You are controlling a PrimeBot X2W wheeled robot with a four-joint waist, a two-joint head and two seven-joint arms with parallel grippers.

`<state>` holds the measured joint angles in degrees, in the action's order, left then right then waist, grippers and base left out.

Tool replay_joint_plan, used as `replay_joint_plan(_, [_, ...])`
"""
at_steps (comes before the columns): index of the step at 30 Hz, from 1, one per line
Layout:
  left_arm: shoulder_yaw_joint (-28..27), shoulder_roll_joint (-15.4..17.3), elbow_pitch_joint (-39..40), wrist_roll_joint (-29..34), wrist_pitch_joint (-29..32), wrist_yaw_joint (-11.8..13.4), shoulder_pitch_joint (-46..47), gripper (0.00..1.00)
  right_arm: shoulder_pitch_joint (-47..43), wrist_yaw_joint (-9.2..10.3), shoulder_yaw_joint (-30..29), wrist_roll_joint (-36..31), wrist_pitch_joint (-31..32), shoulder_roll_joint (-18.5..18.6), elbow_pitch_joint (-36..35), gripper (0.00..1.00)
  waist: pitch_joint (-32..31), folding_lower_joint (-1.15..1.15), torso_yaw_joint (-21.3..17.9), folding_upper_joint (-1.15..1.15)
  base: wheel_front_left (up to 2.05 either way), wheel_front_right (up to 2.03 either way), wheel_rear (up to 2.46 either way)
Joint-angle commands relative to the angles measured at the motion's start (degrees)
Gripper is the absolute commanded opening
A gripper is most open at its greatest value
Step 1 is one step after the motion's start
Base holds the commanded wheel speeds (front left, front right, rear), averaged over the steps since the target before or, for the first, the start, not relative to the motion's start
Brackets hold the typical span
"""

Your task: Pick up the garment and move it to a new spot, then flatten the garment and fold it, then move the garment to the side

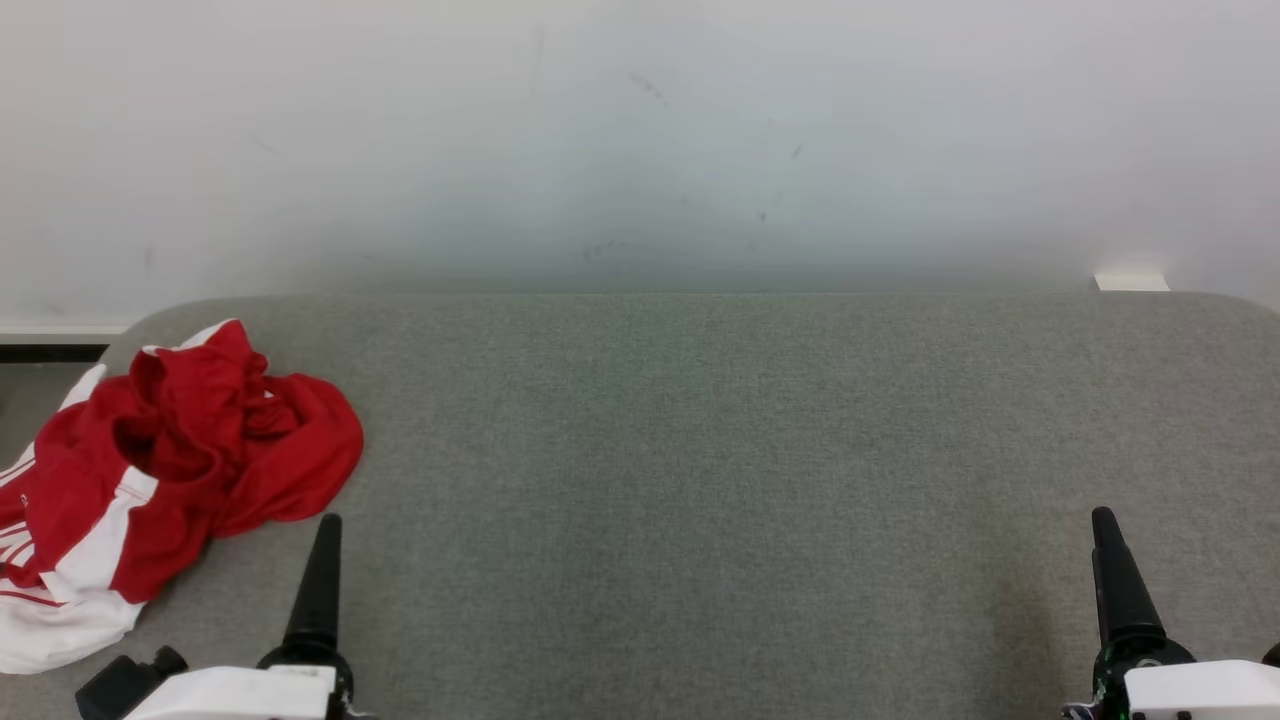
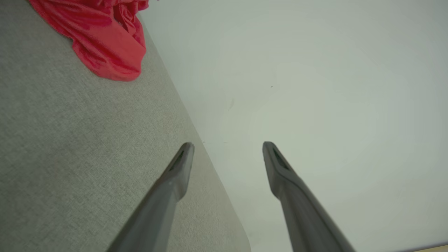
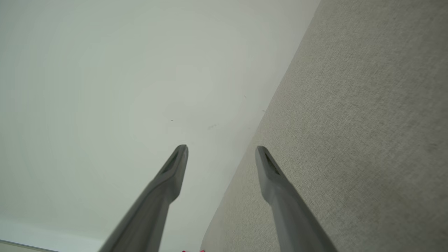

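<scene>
The left gripper stands with its two long dark fingers spread wide and nothing between them, high over the near left part of the grey felt tabletop. The right gripper is just as wide and just as empty at the near right, well apart from the cloth. The red-and-white garment lies in a crumpled heap at the table's left end, red folds bunched on top, with white panels and thin red stripes spilling toward the left edge. It is too rumpled to tell what kind of garment it is. In the head view the left gripper's visible fingertip sits just beside the garment's red hem without touching it. Behind the table rises a pale scuffed wall, and a small white block sits at the far right edge.
</scene>
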<state>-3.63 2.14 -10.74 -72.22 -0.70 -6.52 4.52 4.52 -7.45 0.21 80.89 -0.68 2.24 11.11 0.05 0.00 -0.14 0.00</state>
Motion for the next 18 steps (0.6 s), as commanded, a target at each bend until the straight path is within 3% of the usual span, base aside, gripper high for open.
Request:
replay_joint_plan(1, [0.07, 0.44, 1.22, 2.16, -0.53, 0.09, 0.91, 1.00, 1.00, -0.02, 0.46, -1.59, -0.54, 0.75, -1.26, 1.00, 0.00, 0.00, -0.01, 0.00, 0.00, 0.00, 0.00])
replay_joint_plan(9, [1.91, 0.50, 2.44, 11.91, -2.27, 1.94, 0.61, 1.00, 0.78, -0.03, 1.70, -8.67, -2.24, 1.01, -2.10, 1.00, -0.05, 0.00, -0.12, 0.00, 0.00, 0.00, 0.00])
replay_joint_plan(18, [3.41, 0.57, 2.86, 21.16, -4.00, 3.62, 0.28, 1.00, 0.45, -0.03, 1.68, -21.25, -4.01, 0.86, -2.70, 1.00, -0.22, 0.00, -0.31, 0.00, 0.00, 0.00, 0.00])
